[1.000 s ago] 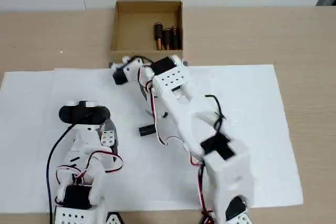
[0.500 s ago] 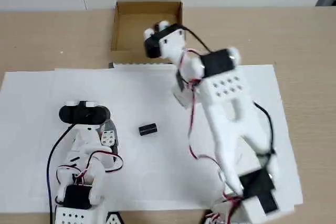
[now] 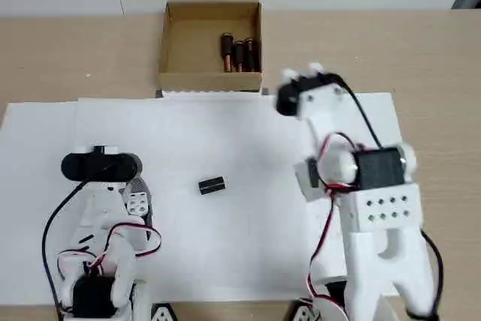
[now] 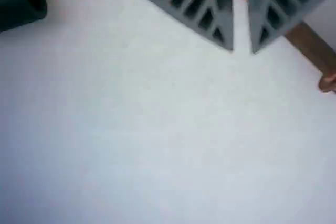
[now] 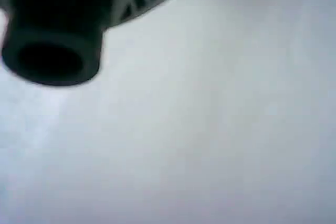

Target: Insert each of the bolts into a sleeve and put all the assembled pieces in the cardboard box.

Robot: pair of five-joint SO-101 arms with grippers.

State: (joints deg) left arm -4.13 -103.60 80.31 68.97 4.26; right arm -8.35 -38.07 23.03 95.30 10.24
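Our left gripper (image 4: pixel 242 48) sat low over the white paper (image 3: pixel 248 253). Its jaws were closed to a thin slit, empty, over a copper bolt (image 4: pixel 310 51), whose head stuck out past one finger. Our right gripper (image 3: pixel 307 180) hung above the paper's right side, clamped on a black sleeve (image 5: pixel 52 40). A loose sleeve (image 3: pixel 211 185) lay on the paper between the arms. Three assembled pieces (image 3: pixel 239 52) lay side by side in the cardboard box (image 3: pixel 210 80), just beyond the paper.
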